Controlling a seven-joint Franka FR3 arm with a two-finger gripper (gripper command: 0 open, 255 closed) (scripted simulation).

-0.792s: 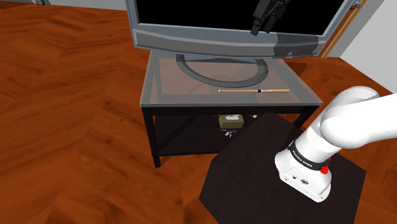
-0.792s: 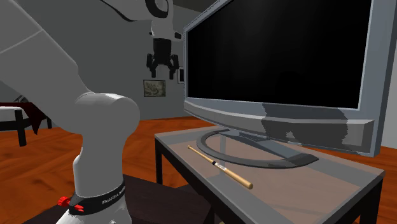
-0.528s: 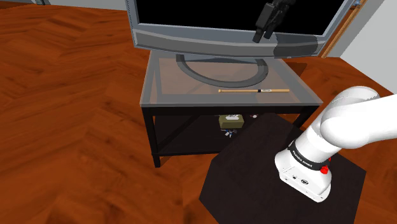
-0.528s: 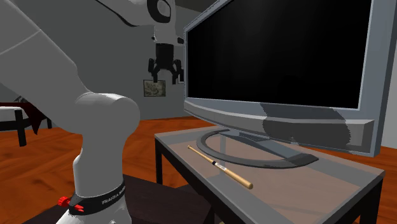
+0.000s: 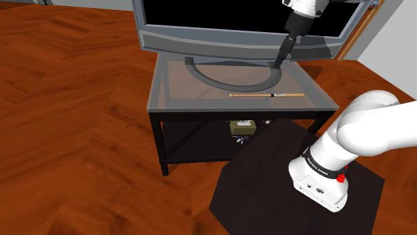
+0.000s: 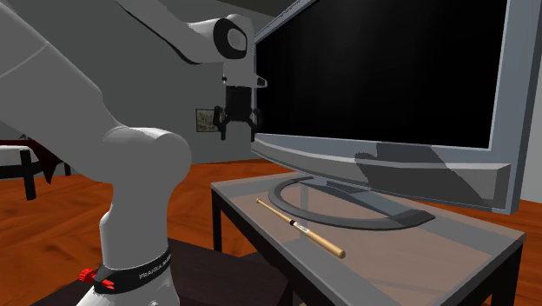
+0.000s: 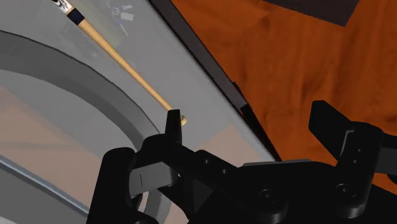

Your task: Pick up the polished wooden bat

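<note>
While the gripper (image 5: 276,65) hung above the table (image 5: 175,97) with its fingers (image 7: 172,123) spread apart and clasping nothing, the bat (image 5: 267,95) lay flat on the glass, along the table edge nearest the arm's box, just outside the TV's (image 5: 220,37) curved base (image 5: 230,85).

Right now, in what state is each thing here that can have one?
bat: lying flat on the table, not held.
gripper: open, empty, in the air, apart from the bat.
television: upright on its stand, screen dark.
table: standing, bearing television and bat.
</note>
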